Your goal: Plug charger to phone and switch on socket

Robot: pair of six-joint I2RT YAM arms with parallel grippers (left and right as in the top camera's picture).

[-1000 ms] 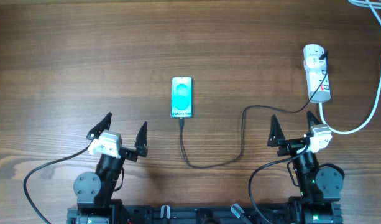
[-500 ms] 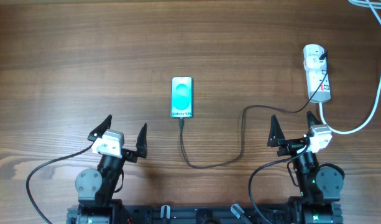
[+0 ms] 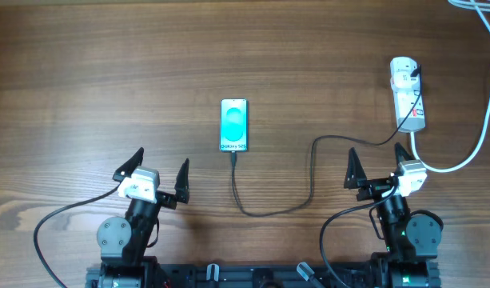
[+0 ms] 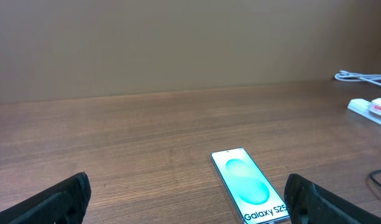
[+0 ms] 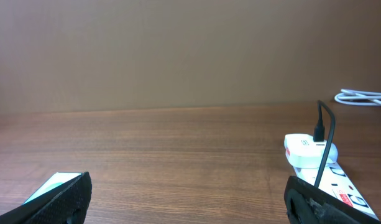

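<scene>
Brown wood-grain surface (image 3: 109,64) fills the overhead view, and a plain tan wall stands behind it in both wrist views. At the near edge sit the two arms. The left fingers (image 3: 183,174) are spread wide apart with nothing between them, hanging over bare wood to the left of the phone and nearer the robot. The right fingers (image 3: 352,168) are spread just as wide and also hold nothing; they sit near the robot-side end of the socket, apart from it.

A thick white lead (image 3: 478,148) leaves the socket's near end, loops out to the right and runs up toward the far right corner.

The charger (image 3: 312,172), a thin dark cable, has its white adapter plug in the far outlet of the socket. From there it runs left, drops toward the robot, curves round in a low loop and rises to meet the near short edge of the phone. Whether the tip is fully seated cannot be told.

The socket (image 3: 408,94) lies at the far right, lengthwise away from the robot, with red marks near its near end; the switch position is too small to read.

The phone (image 3: 234,125) lies flat near the centre, screen lit teal, "Galaxy" lettering at its near end.
</scene>
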